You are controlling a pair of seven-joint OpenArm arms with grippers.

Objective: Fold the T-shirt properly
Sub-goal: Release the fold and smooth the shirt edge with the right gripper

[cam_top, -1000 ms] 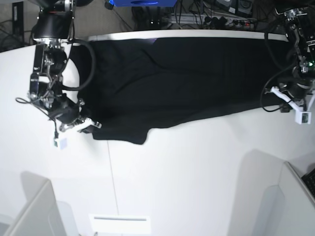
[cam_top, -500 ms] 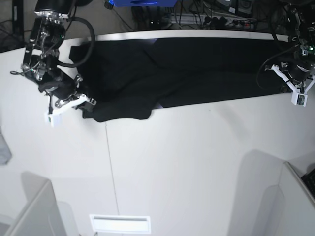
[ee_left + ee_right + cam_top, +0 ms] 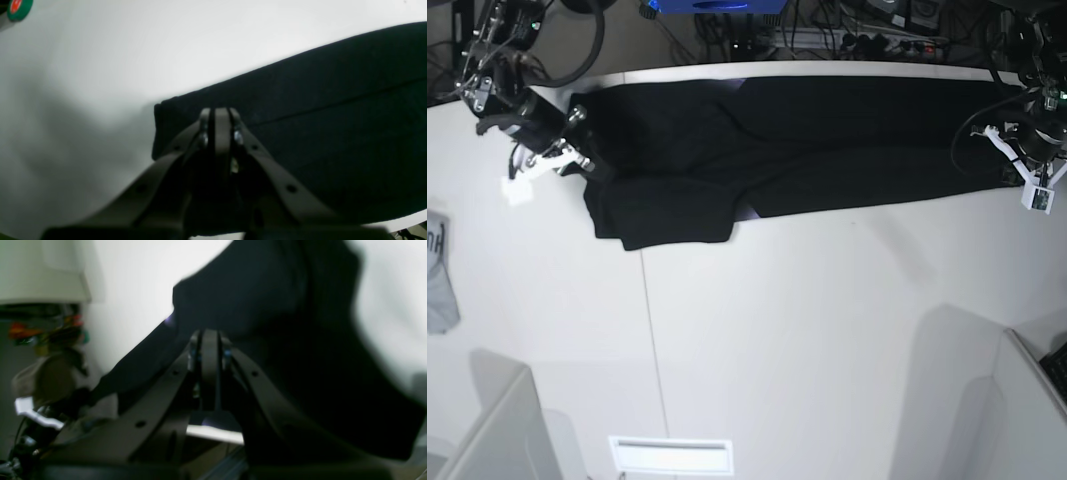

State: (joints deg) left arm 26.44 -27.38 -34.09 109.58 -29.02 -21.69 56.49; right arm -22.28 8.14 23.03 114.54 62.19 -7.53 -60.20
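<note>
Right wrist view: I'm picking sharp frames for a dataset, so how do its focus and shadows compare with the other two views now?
Right wrist view: soft throughout, the black T-shirt's edges smeared; left wrist view: crisp shirt edges, broad soft shadow on the white table; base view: fairly sharp, grey shadow low on the right.

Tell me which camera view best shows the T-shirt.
The base view: it takes in nearly the whole black T-shirt. The left wrist view shows one end up close; the right wrist view is blurred and partial.
</note>
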